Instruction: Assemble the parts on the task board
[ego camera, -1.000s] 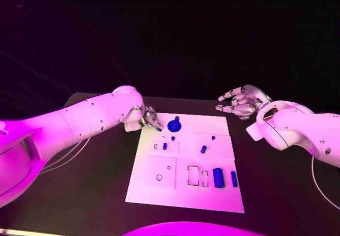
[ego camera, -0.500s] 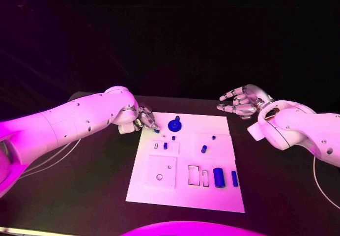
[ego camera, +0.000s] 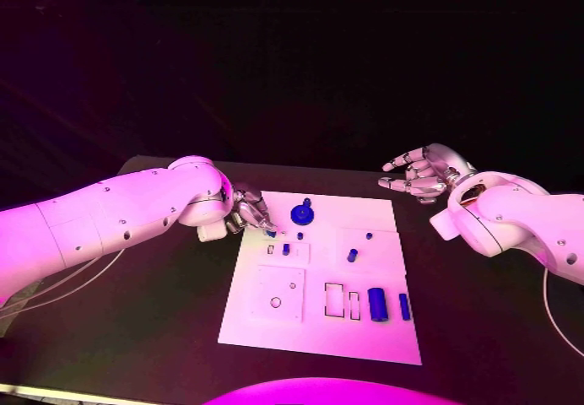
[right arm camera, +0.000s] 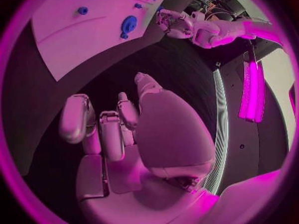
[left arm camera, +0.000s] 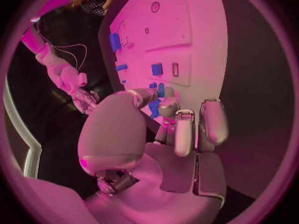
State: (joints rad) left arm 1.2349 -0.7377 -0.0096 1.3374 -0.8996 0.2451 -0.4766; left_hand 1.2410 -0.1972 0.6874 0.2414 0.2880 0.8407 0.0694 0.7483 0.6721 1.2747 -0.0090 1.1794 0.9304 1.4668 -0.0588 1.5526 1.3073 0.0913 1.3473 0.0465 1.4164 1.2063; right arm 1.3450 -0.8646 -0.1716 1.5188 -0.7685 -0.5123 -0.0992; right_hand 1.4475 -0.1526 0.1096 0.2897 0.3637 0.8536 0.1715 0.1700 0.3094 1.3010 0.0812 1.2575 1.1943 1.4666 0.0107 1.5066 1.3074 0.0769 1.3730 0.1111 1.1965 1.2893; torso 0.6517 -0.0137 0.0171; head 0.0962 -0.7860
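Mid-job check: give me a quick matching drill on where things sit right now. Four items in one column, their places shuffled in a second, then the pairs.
Items:
1. left hand
2. right hand
3. round blue part
4. two long blue parts

Places:
A. lying side by side on the near right of the task board
B. at the board's far left corner
C. off the board, over the black table beyond its far right corner
D. on the board's far end, just right of the left hand

Pairs: 1-B, 2-C, 3-D, 4-A

head overhead, wrists close, sharing task board [ego camera: 319, 278]
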